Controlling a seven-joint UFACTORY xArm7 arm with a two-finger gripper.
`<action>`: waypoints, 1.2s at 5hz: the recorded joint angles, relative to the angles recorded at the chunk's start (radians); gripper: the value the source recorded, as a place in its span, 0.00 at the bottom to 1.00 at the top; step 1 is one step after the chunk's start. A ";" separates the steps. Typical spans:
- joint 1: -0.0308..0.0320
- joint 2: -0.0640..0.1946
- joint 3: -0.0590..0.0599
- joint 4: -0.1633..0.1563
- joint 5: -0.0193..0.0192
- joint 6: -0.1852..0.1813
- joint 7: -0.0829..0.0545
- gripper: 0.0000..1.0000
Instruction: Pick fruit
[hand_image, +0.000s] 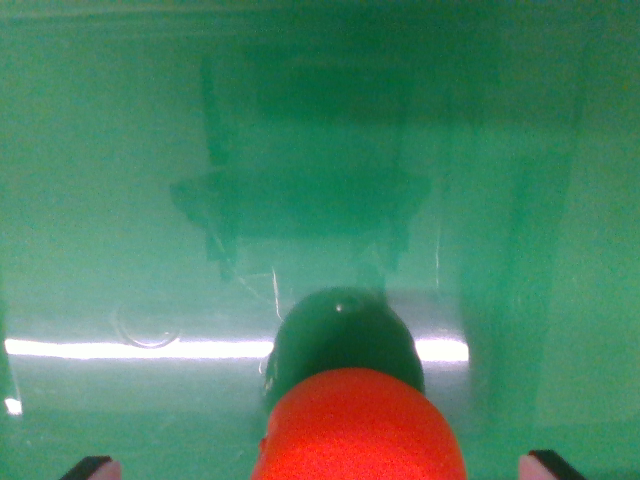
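Here, in the wrist view, an orange-red fruit (358, 425) is seen at the near bottom edge, cut off by the frame, so its full shape cannot be told. It sits centred between the two dark fingertips (90, 467) of the gripper (320, 468), of which only the corners are shown at the bottom left and bottom right. The fingertips are set wide apart, well clear of the fruit on both sides, so the tool is judged to be spread and not clamped on anything. No contact between pads and fruit is shown.

Just beyond the fruit, touching it in the picture, a dark rounded shape (345, 335) with a small highlight is seen; whether it is a second object or the fruit's shadow cannot be told. Everything rests on a glossy green surface (120, 150), across which a bright band of reflected light (100, 348) is stretched from left to right. Farther off, a darker blurred reflection (300, 200), probably of the arm itself, is laid on the green.

The fruit being centred between the spread fingers suggests that the arm is lined up for a grasp; lowering and closing are judged to be the steps not yet done.
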 joint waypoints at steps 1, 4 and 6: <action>-0.0050 0.009 -0.004 -0.038 -0.0014 -0.037 0.006 0.00; -0.0093 0.017 -0.008 -0.071 -0.0026 -0.069 0.011 0.00; -0.0132 0.025 -0.012 -0.100 -0.0037 -0.098 0.015 0.00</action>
